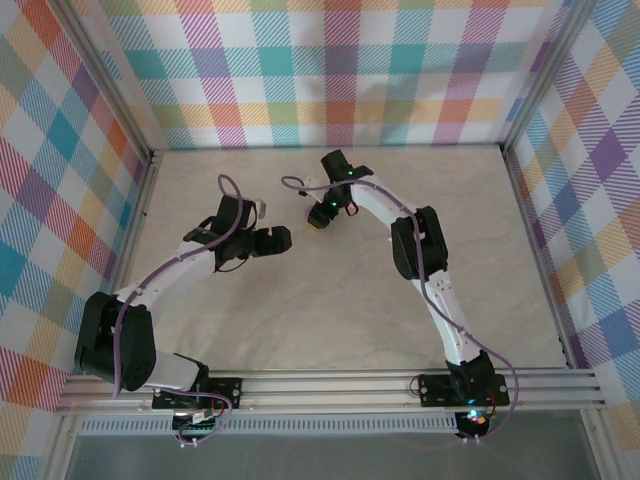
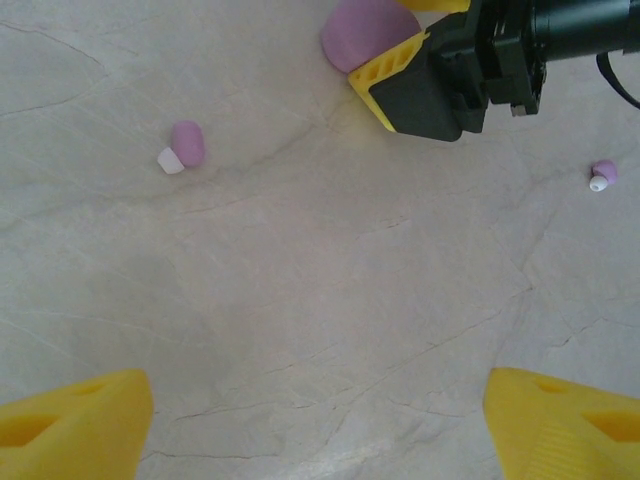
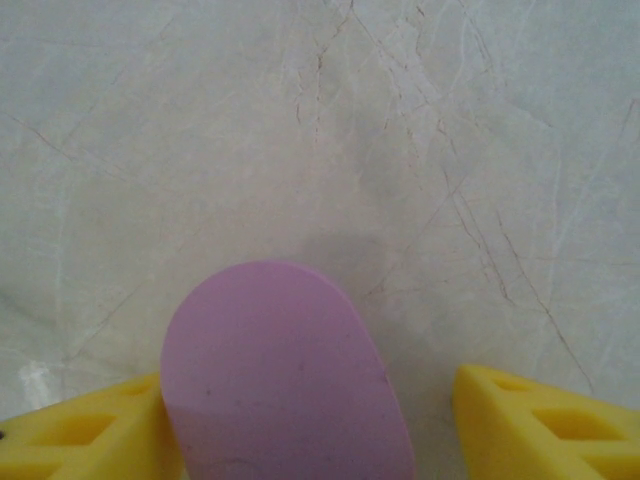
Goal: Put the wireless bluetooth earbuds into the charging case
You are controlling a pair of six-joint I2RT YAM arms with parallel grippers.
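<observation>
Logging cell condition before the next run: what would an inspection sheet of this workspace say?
Surface: pale marble-pattern table, veined.
Job's things: purple case lying on the table; purple earbud and second purple earbud loose on the table, well apart.
Clutter: nothing seen.
Grippers: left gripper open, holding nothing; right gripper open, straddling the purple case.
Cables: purple cables run along both arms.
Surroundings: plaid walls on three sides; metal rail at the near edge.
</observation>
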